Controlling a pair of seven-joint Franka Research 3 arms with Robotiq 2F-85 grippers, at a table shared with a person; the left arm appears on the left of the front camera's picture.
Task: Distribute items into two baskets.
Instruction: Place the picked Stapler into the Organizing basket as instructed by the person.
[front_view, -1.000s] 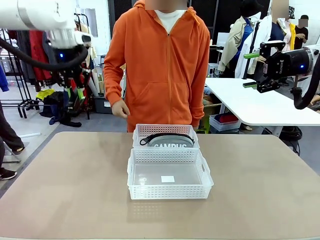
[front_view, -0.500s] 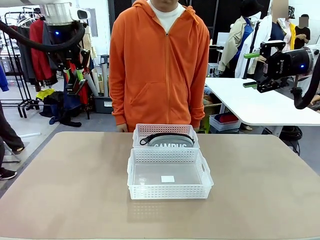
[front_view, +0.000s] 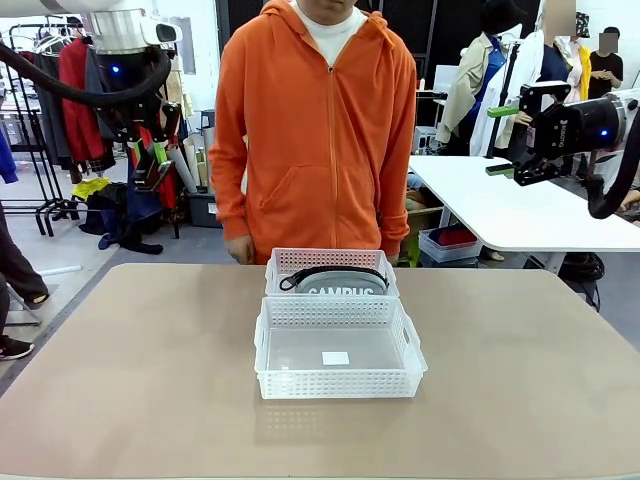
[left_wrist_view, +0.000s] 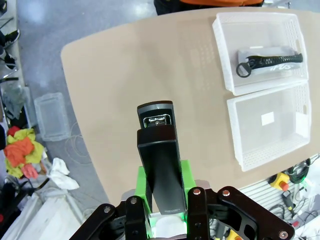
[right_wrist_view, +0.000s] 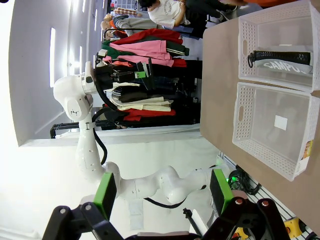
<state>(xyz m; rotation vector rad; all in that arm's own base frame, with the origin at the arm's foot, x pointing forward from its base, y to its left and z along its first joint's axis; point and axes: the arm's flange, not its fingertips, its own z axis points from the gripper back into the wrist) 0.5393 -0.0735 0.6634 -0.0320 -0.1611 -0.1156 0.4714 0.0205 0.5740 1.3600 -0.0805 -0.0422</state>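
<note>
A small black stapler (left_wrist_view: 157, 160) sits clamped between the green pads of my left gripper (front_view: 150, 172), which is shut on it high above the table's far left corner. The grey pencil case (front_view: 340, 283) with white "CAMPUS" lettering lies in the far basket (front_view: 300, 260). In front of it, the near basket (front_view: 338, 383) holds nothing but a white sticker on its floor. My right gripper (front_view: 508, 140) hangs open and empty high at the far right. In the left wrist view both baskets lie off to the right, the far one (left_wrist_view: 222, 55) above the near one (left_wrist_view: 240, 135).
A person in an orange hoodie (front_view: 320, 130) stands at the far edge, right behind the baskets, with one hand (front_view: 240, 248) hanging by the far basket's left corner. The brown table (front_view: 140, 380) has open surface left and right of the baskets. A white side table (front_view: 520, 215) stands far right.
My left gripper rose a little with the stapler, then held still. The person's hand dropped from waist height to the table's far edge. The right arm has not moved.
</note>
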